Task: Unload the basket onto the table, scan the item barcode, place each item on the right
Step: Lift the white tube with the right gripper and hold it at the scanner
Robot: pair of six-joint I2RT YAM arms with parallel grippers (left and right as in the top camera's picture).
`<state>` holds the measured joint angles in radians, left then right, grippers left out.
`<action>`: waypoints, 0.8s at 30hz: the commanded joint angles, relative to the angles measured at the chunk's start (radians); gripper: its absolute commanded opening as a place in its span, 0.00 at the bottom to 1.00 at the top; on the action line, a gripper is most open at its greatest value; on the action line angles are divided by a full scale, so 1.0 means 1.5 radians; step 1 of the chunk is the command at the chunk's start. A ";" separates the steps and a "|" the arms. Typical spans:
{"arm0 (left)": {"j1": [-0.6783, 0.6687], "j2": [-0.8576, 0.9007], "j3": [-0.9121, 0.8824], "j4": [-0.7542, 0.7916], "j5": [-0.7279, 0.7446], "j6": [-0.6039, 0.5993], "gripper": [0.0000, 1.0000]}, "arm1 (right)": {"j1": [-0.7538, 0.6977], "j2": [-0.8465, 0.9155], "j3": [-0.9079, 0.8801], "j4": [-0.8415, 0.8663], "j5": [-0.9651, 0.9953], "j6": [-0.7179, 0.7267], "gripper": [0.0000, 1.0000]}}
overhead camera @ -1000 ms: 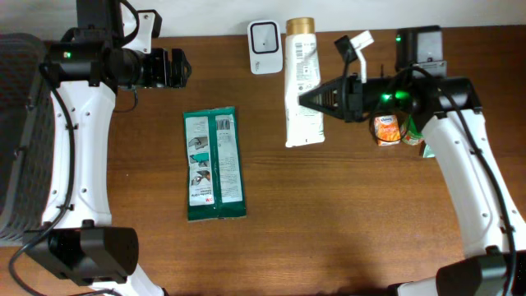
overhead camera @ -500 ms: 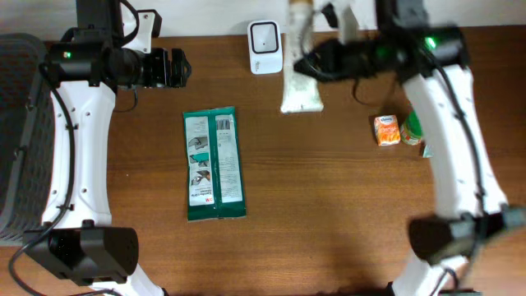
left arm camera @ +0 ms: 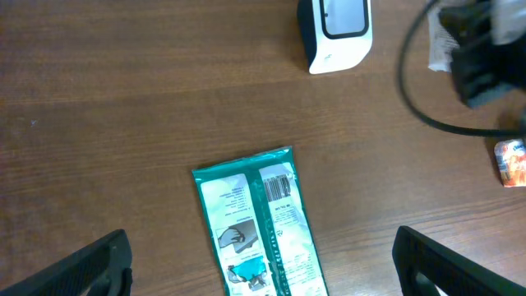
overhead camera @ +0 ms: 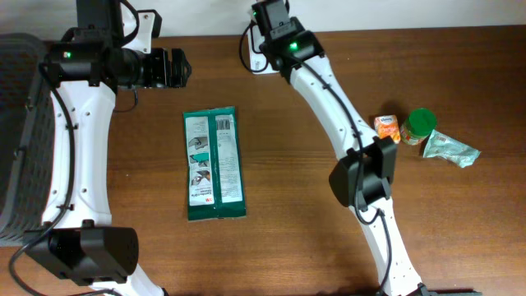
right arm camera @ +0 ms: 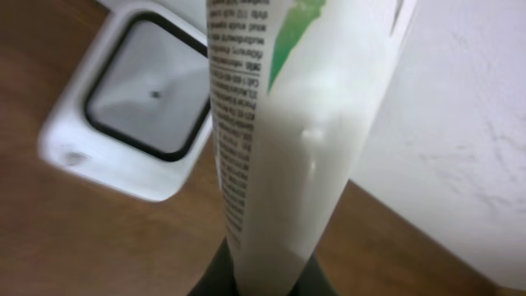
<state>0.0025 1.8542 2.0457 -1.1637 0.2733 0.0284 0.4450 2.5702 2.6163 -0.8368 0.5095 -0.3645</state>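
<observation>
Right gripper (right arm camera: 263, 284) clamped on tube (right arm camera: 279, 140), held just above scanner (right arm camera: 136, 107). Left gripper (overhead camera: 182, 68) spread wide, empty, left of scanner.

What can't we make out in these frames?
- Barcode on the tube: the right wrist view shows only blurred fine print, and no barcode is seen.
- The tube, overhead: hidden under the right arm.
- Scanner: overhead, mostly covered by that arm; right wrist, partly behind the tube.
- Carton: left wrist, cut off by the right edge.
</observation>
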 commanded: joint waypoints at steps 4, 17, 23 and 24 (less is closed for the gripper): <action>0.001 -0.005 0.002 -0.001 0.005 -0.007 0.99 | 0.004 0.056 0.012 0.063 0.090 -0.047 0.04; 0.001 -0.005 0.002 -0.001 0.005 -0.007 0.99 | 0.000 0.091 -0.026 0.161 0.155 -0.086 0.04; 0.001 -0.005 0.002 -0.001 0.005 -0.007 0.99 | 0.010 0.091 -0.068 0.178 0.165 -0.171 0.04; 0.001 -0.005 0.002 -0.001 0.005 -0.007 0.99 | 0.010 0.091 -0.068 0.192 0.176 -0.171 0.04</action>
<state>0.0025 1.8542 2.0457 -1.1637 0.2737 0.0284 0.4477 2.7140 2.5114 -0.5957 0.6971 -0.5846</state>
